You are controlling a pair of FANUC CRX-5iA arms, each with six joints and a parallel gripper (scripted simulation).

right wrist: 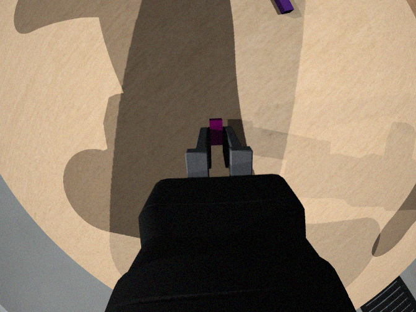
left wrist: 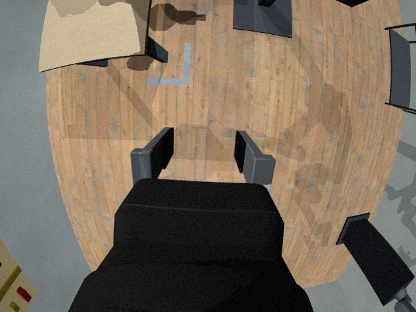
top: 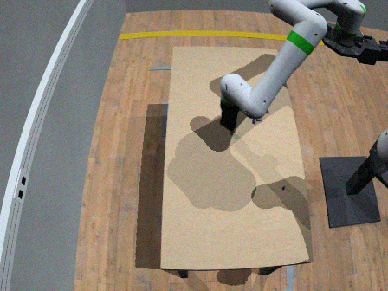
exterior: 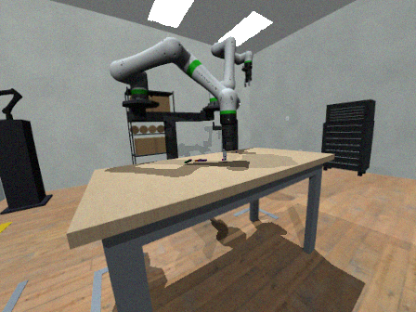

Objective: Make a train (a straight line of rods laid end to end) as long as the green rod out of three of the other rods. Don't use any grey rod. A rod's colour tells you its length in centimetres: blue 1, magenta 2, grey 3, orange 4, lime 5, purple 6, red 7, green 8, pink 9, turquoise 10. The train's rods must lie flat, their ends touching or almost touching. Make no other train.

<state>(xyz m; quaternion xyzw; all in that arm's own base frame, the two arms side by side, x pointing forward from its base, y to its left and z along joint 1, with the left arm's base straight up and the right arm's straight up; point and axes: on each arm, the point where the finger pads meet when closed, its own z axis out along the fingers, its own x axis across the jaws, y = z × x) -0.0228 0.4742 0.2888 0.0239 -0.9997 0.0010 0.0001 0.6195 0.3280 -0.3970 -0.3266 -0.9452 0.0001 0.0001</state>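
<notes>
My right gripper [right wrist: 216, 139] [exterior: 224, 159] is shut on a short magenta rod [right wrist: 215, 131], low over the table. Whether the rod touches the table is hard to tell. One end of a purple rod [right wrist: 284, 5] lies at the top edge of the right wrist view. In the top view a few rods show small beside the right arm, among them a pink or magenta one [top: 268, 112]. A tiny dark blue piece [top: 283, 188] lies apart. In the exterior view a dark green rod [exterior: 188, 161] lies near a purple one [exterior: 201, 160]. My left gripper [left wrist: 204, 142] [exterior: 247, 84] is open and empty, high up off the table.
The wooden table [top: 208, 242] [exterior: 139, 200] carries broad arm shadows. The right arm's forearm and elbow hide part of its far right area in the top view. The left wrist view shows mostly floor, with a table corner [left wrist: 87, 36] at the upper left.
</notes>
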